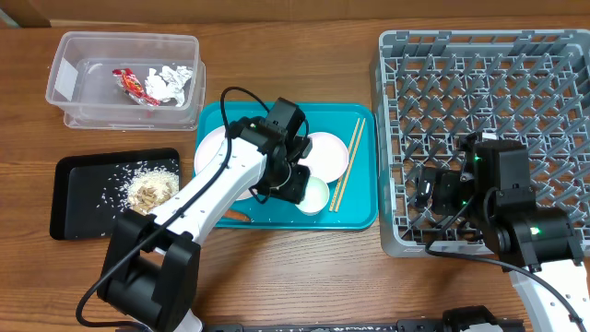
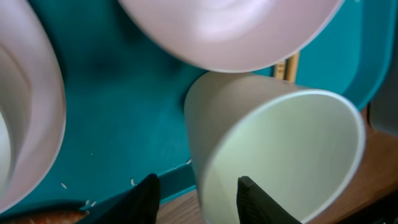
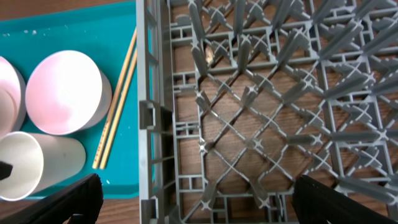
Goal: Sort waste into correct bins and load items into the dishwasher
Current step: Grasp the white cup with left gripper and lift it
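Left gripper point(image 2: 199, 190) spread astride rim of upright white cup point(image 2: 280, 143), plain only in wrist view

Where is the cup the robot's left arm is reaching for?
Find the teal tray in the middle of the table. At its front edge, beside the chopsticks, stands a white cup.

White cup point(image 1: 316, 196) stands upright on the teal tray point(image 1: 364, 210), chopsticks point(image 1: 348, 164) beside it; red wrapper point(image 1: 132, 85) and crumpled foil point(image 1: 171, 82) sit in the clear tub point(image 1: 129, 36).
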{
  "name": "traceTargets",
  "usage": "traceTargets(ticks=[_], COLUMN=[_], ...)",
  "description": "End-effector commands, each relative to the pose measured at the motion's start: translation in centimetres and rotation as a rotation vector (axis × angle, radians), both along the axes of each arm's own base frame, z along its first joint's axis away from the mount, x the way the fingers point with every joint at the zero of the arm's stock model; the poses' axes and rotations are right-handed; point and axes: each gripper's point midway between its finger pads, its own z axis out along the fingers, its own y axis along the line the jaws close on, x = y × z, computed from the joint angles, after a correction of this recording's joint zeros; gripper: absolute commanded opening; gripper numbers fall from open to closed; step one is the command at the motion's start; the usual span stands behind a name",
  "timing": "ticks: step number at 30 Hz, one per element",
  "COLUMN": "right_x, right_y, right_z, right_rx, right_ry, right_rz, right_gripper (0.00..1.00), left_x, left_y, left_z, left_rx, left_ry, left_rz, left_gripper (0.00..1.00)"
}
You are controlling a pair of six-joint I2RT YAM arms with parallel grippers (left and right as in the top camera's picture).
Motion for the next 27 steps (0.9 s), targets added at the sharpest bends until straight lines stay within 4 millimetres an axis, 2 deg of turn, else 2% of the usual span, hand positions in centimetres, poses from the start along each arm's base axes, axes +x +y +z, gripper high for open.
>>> traceTargets(ticks=[1, 3, 6, 9, 12, 15, 18, 19, 22, 24, 25, 27], right_x=[0.5, 0.5, 0.5, 0.5, 0.6, 0.9, 2.3, 2.9, 5.0, 5.8, 5.7, 4.9], right_y=[-0.1, -0.2, -0.2, -0.5, -3.0, -5.7, -5.3, -4.7, -0.5, 4.3, 6.9, 10.9], right_z=[1.2, 1.2, 1.2, 1.2, 1.4, 2.1, 3.1, 3.2, 3.7, 4.3, 4.9, 6.5], right_rx=[0.000, 0.000, -0.001, -0.016, -0.117, -0.183, -0.157, -0.135, 0.008, 0.159, 0.247, 0.411], right_ry=[-0.034, -0.034, -0.034, -0.036, -0.049, -0.093, -0.157, -0.173, -0.215, -0.243, -0.262, -0.299], right_rz=[-0.008, -0.008, -0.009, -0.019, -0.128, -0.307, -0.302, -0.274, -0.073, 0.181, 0.326, 0.552], right_gripper=[1.00, 1.00, 1.00, 1.00, 1.00, 1.00, 1.00, 1.00, 1.00, 1.00, 1.00, 1.00], left_x=[-0.4, -0.3, 0.3, 1.1, 2.4, 3.9, 5.6, 6.0, 6.5, 6.4, 6.3, 6.2], left_y=[0.5, 0.3, 0.2, 0.3, 0.9, 1.0, 0.7, 0.7, 0.7, 0.6, 0.6, 0.5], left_z=[-0.5, -0.4, 0.1, 1.6, 4.4, 7.9, 11.9, 13.4, 16.9, 18.5, 18.8, 18.9], left_rx=[0.020, 0.007, -0.008, -0.050, -0.149, -0.341, -0.631, -0.741, -0.982, -1.081, -1.100, -1.107], left_ry=[0.002, -0.003, -0.013, -0.004, 0.017, 0.026, 0.030, 0.034, 0.052, 0.068, 0.071, 0.075], left_rz=[0.018, 0.018, 0.032, 0.058, 0.086, 0.099, 0.125, 0.127, 0.108, 0.088, 0.082, 0.079], left_gripper=[0.19, 0.04, 0.04, 0.04, 0.04, 0.04, 0.04, 0.04, 0.04, 0.04, 0.04, 0.04])
